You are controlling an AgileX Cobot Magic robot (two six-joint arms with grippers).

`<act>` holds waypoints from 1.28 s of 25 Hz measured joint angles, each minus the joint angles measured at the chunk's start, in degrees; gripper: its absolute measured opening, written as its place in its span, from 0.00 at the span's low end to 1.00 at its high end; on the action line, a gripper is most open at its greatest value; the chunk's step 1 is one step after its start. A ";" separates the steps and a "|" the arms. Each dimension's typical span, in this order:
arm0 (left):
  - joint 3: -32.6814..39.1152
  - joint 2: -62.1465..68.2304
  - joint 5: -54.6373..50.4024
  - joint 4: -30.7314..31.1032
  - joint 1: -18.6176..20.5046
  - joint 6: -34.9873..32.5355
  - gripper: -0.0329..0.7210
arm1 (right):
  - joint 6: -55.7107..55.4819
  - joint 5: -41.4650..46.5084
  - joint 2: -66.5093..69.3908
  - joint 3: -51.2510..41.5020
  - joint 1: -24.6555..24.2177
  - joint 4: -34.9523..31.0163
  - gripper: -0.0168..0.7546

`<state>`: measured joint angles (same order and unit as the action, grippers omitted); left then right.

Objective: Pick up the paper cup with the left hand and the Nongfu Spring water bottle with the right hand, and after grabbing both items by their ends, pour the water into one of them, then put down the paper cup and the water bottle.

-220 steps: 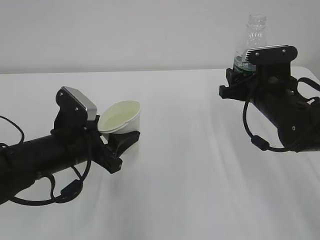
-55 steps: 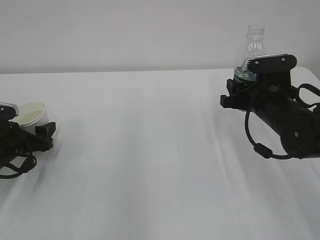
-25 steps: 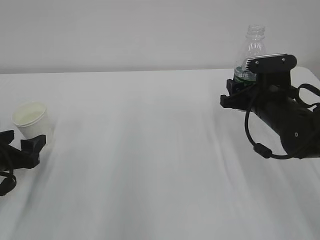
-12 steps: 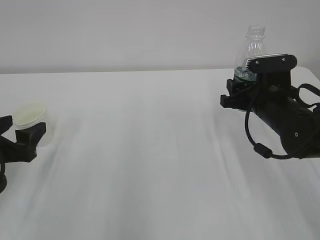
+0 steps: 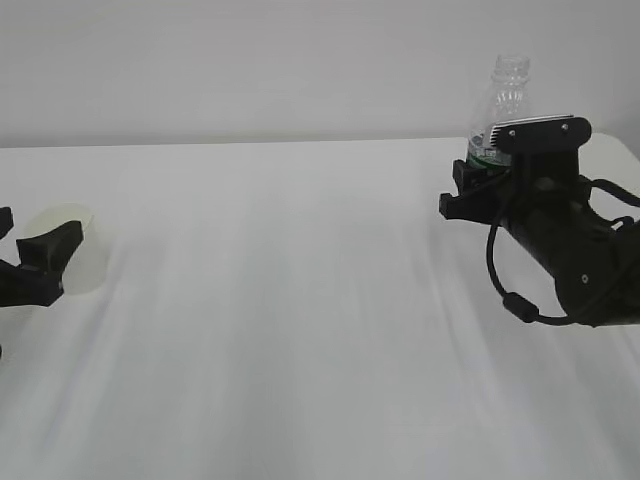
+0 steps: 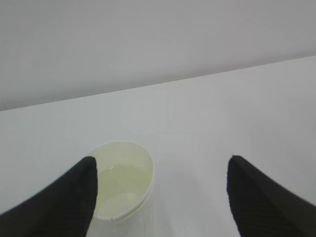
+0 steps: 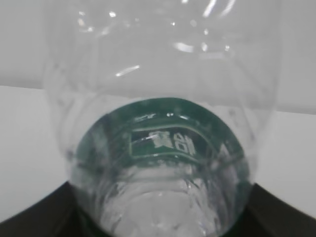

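The left hand's fingers (image 6: 69, 197) stand wide apart, with the paper cup (image 6: 123, 180) upright on the white bench (image 5: 300, 300) just beside one finger. The right hand's fingers (image 5: 475, 195) hold the Nongfu Spring water bottle (image 5: 500, 105) upright by its lower end.

There was one paper cup (image 5: 68, 243), one Nongfu Spring water bottle (image 5: 503, 100), two black arms and one white table (image 5: 300, 300).

The dark green label band (image 7: 163, 136) on the Nongfu Spring water bottle (image 7: 160, 98) is showing white print, too distorted to read.
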<state>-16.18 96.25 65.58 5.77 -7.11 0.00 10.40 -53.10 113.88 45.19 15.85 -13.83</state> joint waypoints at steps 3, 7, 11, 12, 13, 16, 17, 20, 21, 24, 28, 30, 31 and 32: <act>0.00 -0.13 0.00 0.00 0.00 0.00 0.83 | 0.00 -1.86 1.72 0.00 0.00 0.00 0.61; 0.13 -0.13 0.00 0.00 0.00 0.00 0.83 | 0.00 -3.19 3.46 0.00 0.00 -0.04 0.61; 0.13 -0.13 0.00 0.00 0.00 0.00 0.82 | 0.00 -5.35 5.30 0.00 0.00 -0.04 0.61; 0.13 -0.13 0.00 0.00 0.00 0.00 0.82 | 0.00 -5.61 5.78 0.00 0.00 -0.13 0.61; 0.13 -0.13 0.00 -0.05 0.00 0.00 0.82 | 0.00 -5.74 6.26 0.00 0.00 -0.13 0.61; 0.13 -0.13 0.00 -0.05 0.00 0.00 0.82 | 0.00 -5.86 7.37 0.00 0.00 -0.13 0.61; 0.13 -0.13 0.00 -0.05 0.00 0.00 0.82 | 0.00 -5.86 7.51 0.00 0.00 -0.13 0.61; 0.13 -0.13 0.00 -0.05 0.00 0.00 0.82 | 0.00 -5.86 7.56 0.00 0.00 -0.13 0.61; 0.13 -0.13 0.00 -0.05 0.00 0.00 0.82 | 0.00 -6.00 7.65 0.00 0.00 -0.13 0.61; 0.13 -0.13 0.00 -0.05 0.00 0.00 0.82 | -0.33 -6.60 8.56 0.00 0.00 -0.13 0.61; 0.13 -0.13 0.00 -0.05 0.00 0.00 0.82 | -1.67 -9.10 10.66 0.00 0.00 -0.13 0.61; 0.13 -0.13 0.00 -0.05 0.00 0.30 0.82 | -2.10 -9.71 11.26 0.00 0.00 -0.13 0.61; 0.13 -0.13 0.00 -0.05 0.00 0.30 0.82 | -2.21 -9.86 11.38 0.00 0.00 -0.13 0.61; 0.13 -0.13 0.00 -0.05 0.00 0.00 0.82 | -2.34 -9.98 11.53 0.00 0.00 -0.13 0.61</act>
<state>-16.05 96.12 65.58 5.71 -7.11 0.00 8.05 -63.08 125.40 45.19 15.85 -13.96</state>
